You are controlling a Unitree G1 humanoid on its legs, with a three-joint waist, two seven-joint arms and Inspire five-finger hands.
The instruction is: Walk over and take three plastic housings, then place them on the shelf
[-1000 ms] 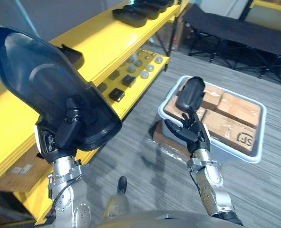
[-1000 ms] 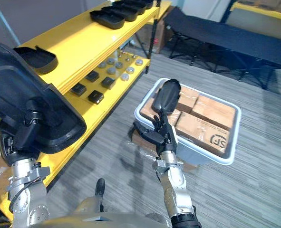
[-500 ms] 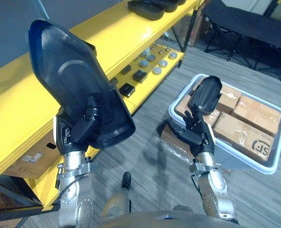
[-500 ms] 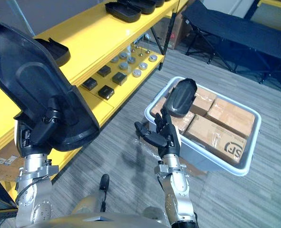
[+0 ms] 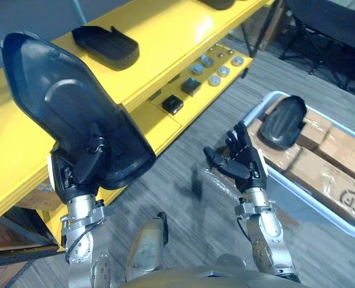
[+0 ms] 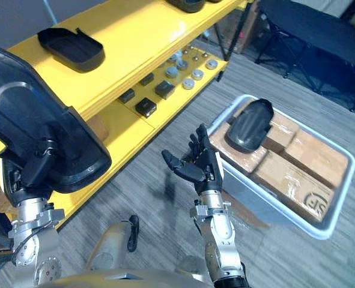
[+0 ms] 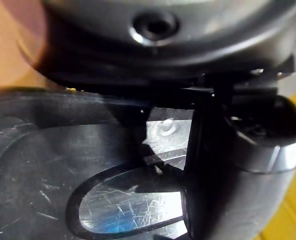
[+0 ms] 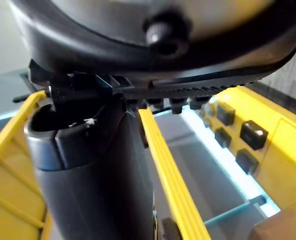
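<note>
My left hand (image 5: 75, 174) is shut on a large black plastic housing (image 5: 63, 108), held upright beside the yellow shelf (image 5: 165, 36); its hollow inner face (image 7: 62, 165) shows close up in the left wrist view. A second black housing (image 5: 105, 47) lies on the shelf's top board. A third housing (image 6: 249, 125) rests on cardboard boxes inside a grey bin (image 6: 273, 207) on the floor. My right hand (image 5: 243, 165) is open with straight fingers, raised in the air just left of the bin and holding nothing.
The shelf's lower board carries small black blocks (image 5: 172, 104) and round metal discs (image 5: 216, 69). Cardboard boxes (image 6: 297, 174) fill the bin. A dark folding cot (image 6: 321, 30) stands at the back right. Grey carpet floor lies between shelf and bin.
The camera view has swung, bringing a shelf housing into sight. My right hand now stands apart from the bin's housing instead of in front of it. The left hand keeps its housing.
</note>
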